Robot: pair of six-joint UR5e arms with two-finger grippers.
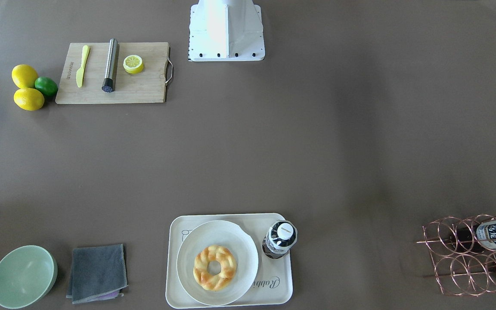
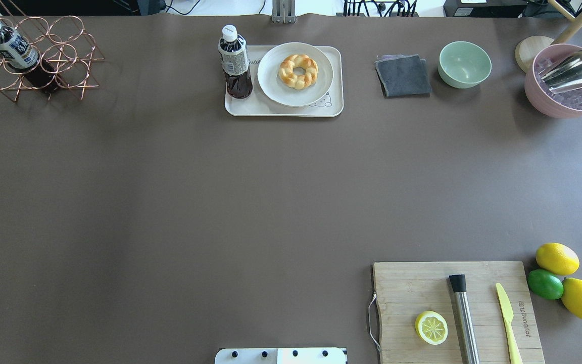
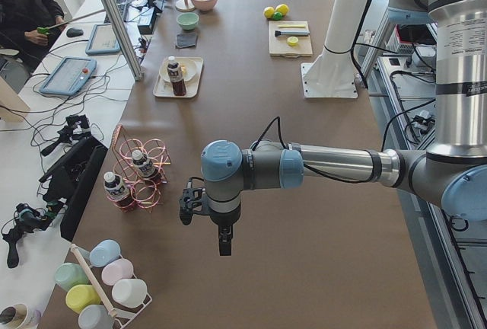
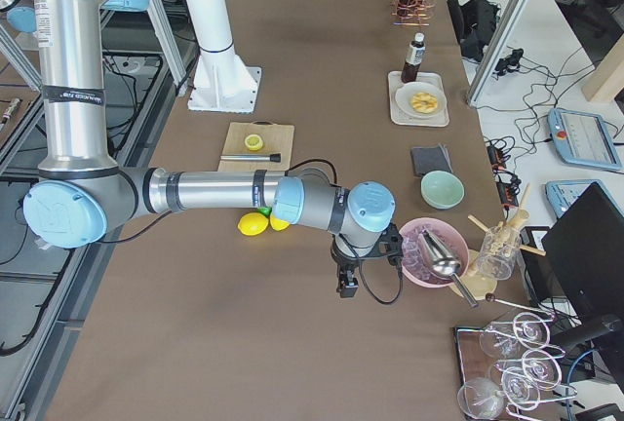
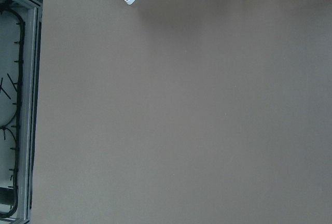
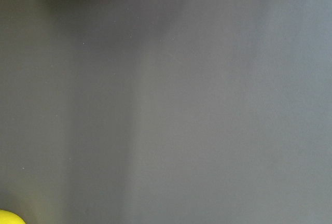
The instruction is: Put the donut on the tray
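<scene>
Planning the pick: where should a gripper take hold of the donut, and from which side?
From straight above: the donut lies flat on the plate, hole up. Probably pinch the braided ring across one side, one finger in the hole and one outside, on the side away from the bottle standing beside the plate.

Table: flat brown-grey, no pattern.
Donut: golden-brown braid with paler cream patches.
Plate: plain off-white.
Tray: cream, with a grey bear outline and grey "Rabbit" script.
Bottle: dark liquid, white cap, pale label; print too small to read.
Cloth: charcoal grey, possibly a purple layer at one edge.
Bowl: mint green.
Lemons: yellow.
Lime: green.
Cutting board: light wood grain.
Knife: yellow-green.
Rack: copper wire rings.
</scene>
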